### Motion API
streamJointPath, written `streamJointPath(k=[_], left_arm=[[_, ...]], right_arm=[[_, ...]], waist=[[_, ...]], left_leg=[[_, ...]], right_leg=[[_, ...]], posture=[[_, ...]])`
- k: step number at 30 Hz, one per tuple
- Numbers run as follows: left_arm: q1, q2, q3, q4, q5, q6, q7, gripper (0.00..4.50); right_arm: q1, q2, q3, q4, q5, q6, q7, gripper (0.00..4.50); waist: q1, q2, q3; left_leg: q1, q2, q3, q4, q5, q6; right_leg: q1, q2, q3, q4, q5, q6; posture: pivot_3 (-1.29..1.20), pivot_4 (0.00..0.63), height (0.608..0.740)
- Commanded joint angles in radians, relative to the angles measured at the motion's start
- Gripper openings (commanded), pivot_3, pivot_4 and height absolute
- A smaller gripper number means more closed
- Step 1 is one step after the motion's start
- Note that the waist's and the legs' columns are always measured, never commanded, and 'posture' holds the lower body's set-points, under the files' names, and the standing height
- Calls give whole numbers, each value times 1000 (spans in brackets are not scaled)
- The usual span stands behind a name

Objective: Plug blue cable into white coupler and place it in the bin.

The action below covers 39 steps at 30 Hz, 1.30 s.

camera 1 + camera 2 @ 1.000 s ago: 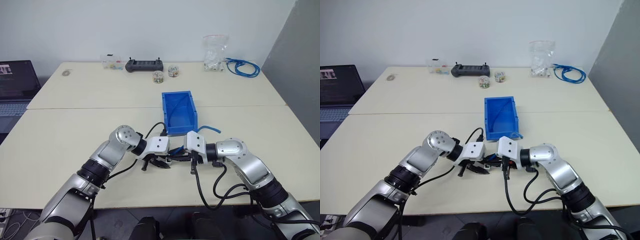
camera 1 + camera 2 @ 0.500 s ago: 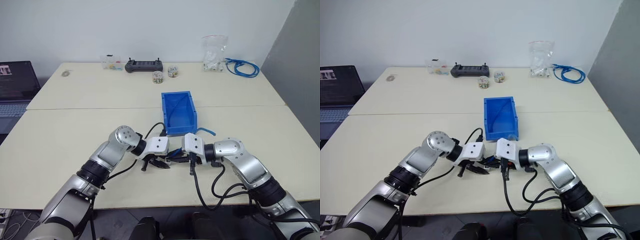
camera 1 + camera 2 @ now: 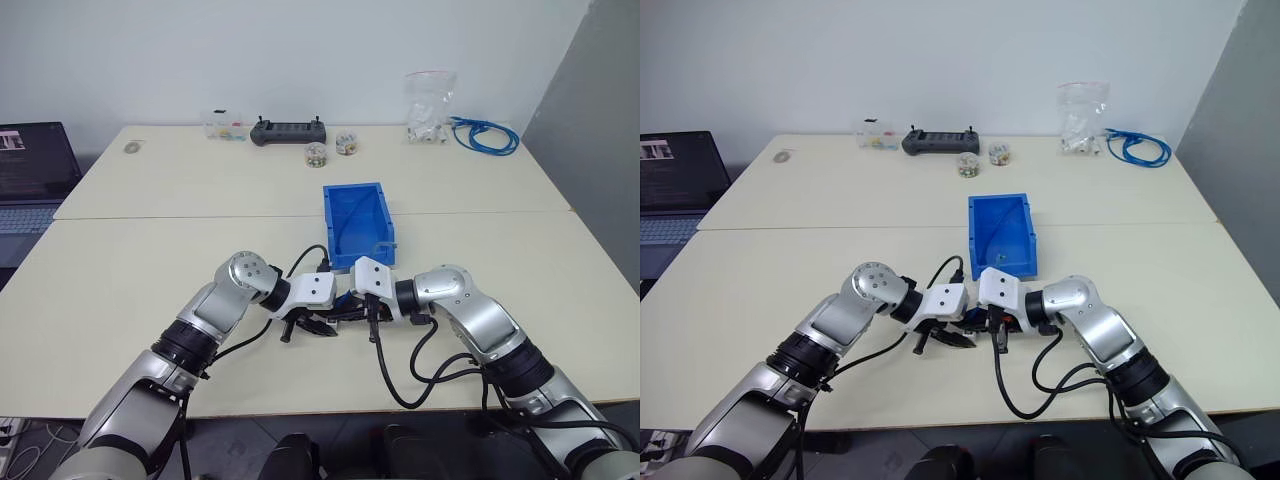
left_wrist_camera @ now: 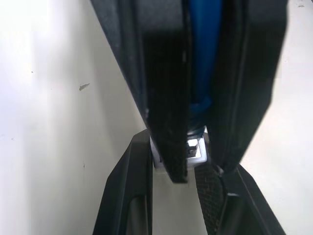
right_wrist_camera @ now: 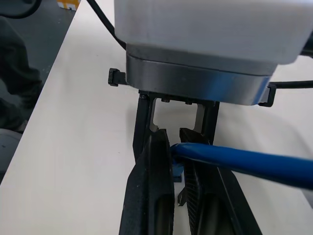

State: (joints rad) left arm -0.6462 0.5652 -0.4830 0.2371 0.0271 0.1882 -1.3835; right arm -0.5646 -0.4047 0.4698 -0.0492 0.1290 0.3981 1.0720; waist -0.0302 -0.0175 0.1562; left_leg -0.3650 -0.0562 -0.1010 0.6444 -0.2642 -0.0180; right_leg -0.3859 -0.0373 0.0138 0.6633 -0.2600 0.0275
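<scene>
My two grippers meet tip to tip just above the table, in front of the blue bin (image 3: 352,187). My left gripper (image 4: 183,152) is shut on the small white coupler (image 4: 193,148). Facing it, my right gripper (image 5: 174,138) is shut on the blue cable (image 5: 244,164), close to its end. In the left wrist view that cable end sits right at the coupler; I cannot tell whether it is seated. In the head views the left gripper (image 3: 322,327) and right gripper (image 3: 350,310) nearly touch, and the coupler is hidden between them.
Along the table's far edge lie a black controller (image 3: 289,130), two small round jars (image 3: 331,148), a clear bag (image 3: 429,108) and a coil of blue cable (image 3: 487,135). A laptop (image 3: 30,170) stands at the far left. Black wrist cables loop near the front edge.
The right gripper has edged leftward toward the left gripper and turned a little, cable still in it. The stretch of cable beside the bin has swung left over its near right corner. The left gripper stayed put.
</scene>
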Motion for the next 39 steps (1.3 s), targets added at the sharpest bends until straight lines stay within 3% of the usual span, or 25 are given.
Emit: streamJointPath(k=[1, 7, 18, 39], left_arm=[[22, -3, -32, 9, 36, 9, 5, 852], [20, -2, -29, 9, 35, 9, 4, 851], [17, -8, -29, 12, 36, 7, 2, 844], [39, 9, -13, -10, 43, 15, 1, 829]], right_arm=[[13, -21, 66, 20, -44, 17, 32, 19], [22, -64, 60, 20, -50, 27, 56, 19], [-22, 26, 86, 68, -47, 79, 34, 18], [65, -11, 136, 172, -94, 81, 74, 18]], waist=[[0, 0, 0], [0, 0, 0], [-1, 1, -1], [-3, 6, -20]], left_leg=[[0, 0, 0, 0, 0, 0], [0, 0, 0, 0, 0, 0], [1, 0, -1, 0, 0, 0], [2, 0, -1, -3, -1, 0]], right_leg=[[0, 0, 0, 0, 0, 0], [0, 0, 0, 0, 0, 0], [1, 0, 0, 0, 0, 1], [1, 0, 0, -2, -2, 1]], posture=[[0, 150, 740], [0, 150, 740], [0, 150, 740], [0, 150, 740]])
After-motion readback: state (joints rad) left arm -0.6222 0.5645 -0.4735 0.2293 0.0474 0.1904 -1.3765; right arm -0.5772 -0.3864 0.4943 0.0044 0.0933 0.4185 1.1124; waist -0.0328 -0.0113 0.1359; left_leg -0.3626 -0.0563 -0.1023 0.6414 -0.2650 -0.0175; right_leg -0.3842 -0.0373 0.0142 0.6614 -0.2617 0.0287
